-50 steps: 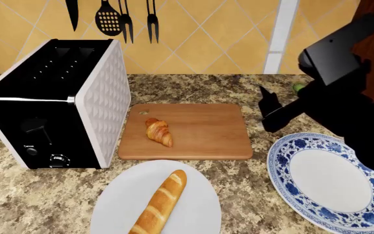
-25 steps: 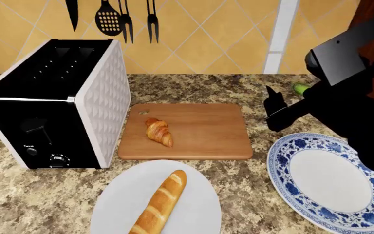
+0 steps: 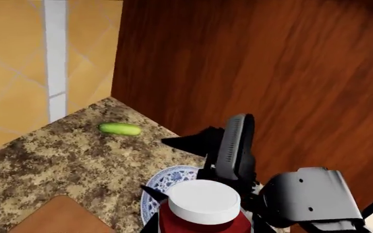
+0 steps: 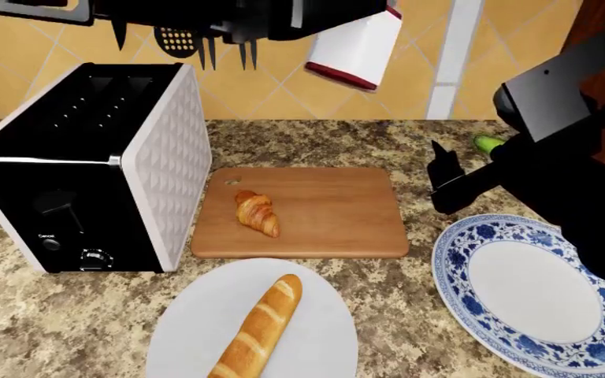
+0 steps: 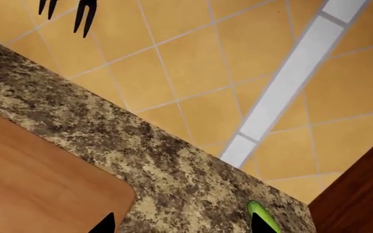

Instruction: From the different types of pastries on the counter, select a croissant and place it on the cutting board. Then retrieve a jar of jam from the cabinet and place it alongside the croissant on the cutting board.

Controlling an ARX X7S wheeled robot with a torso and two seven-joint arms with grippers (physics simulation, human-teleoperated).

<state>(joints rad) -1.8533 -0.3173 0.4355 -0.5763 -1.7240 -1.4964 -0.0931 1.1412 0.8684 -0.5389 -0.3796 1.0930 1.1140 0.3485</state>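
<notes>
One jar of jam (image 4: 353,49) in the air, croissant (image 4: 257,213) already on the cutting board (image 4: 334,209)!
Left gripper (image 3: 203,221) clamps the jar, red shoulder, white lid, tilted high above the board's far edge. Croissant sits near the board's left edge. White plate (image 4: 192,331) carries the baguette (image 4: 258,331); blue-patterned plate (image 4: 460,268) holds nothing. Right gripper (image 4: 439,177) hovers beside the board's right edge, fingers spread, empty.

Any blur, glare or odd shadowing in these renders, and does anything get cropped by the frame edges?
Head view: sharp and evenly lit, no glare; soft shadows lie under the toaster and cutting board, and the jar of jam and left arm are cut off by the top edge. Left wrist view: crisp, the jar cropped at the bottom. Right wrist view: flat lighting, jaw tips and part of a cucumber showing.
</notes>
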